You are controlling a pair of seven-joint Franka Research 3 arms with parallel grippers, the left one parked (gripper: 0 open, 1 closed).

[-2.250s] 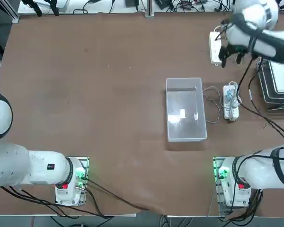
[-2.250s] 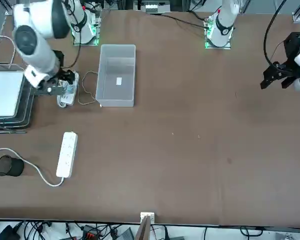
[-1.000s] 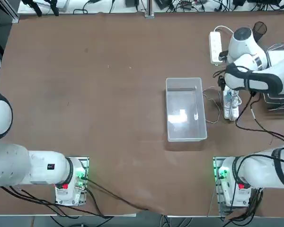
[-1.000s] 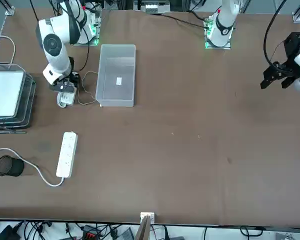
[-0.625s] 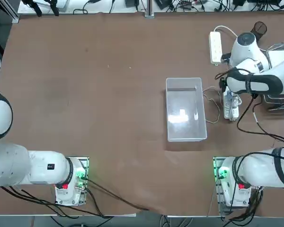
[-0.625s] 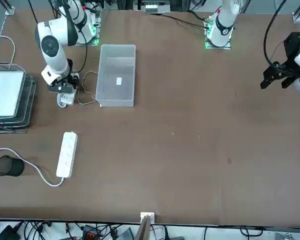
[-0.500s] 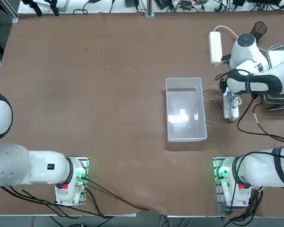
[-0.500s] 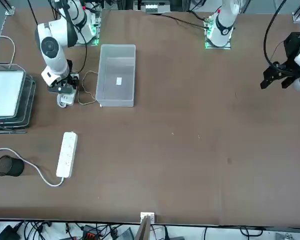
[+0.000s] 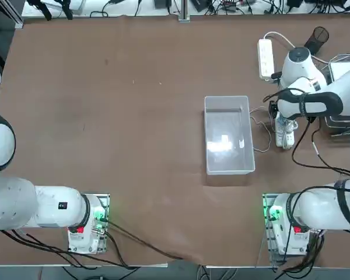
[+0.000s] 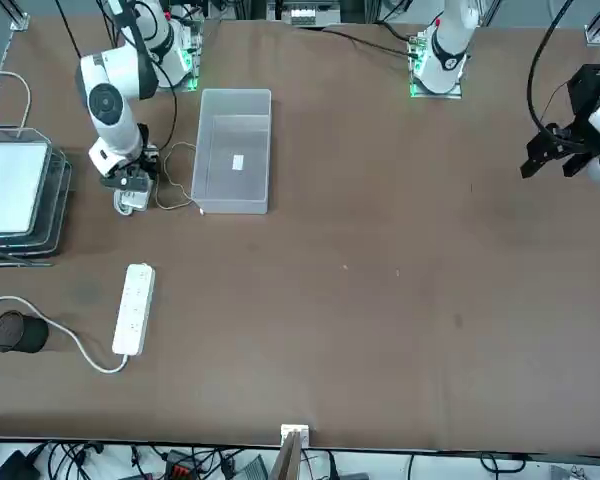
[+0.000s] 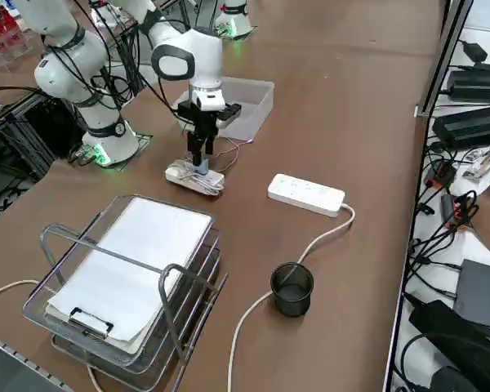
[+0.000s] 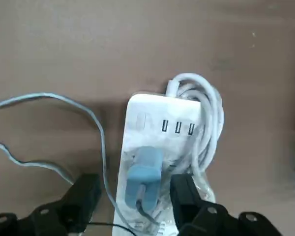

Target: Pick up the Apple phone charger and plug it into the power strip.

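On the brown bench (image 9: pixel 151 70), the charger (image 12: pixel 144 178) sits on the bundled-cord strip (image 12: pixel 155 123), at the clear bin's eight o'clock from across the table. The right tool (image 12: pixel 135 205) straddles it, fingers wide; grasping seems in hand, next calling for centred closing.

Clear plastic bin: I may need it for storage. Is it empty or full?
Empty: the clear plastic bin shows only its bare bottom, a glare spot and a small pale mark.
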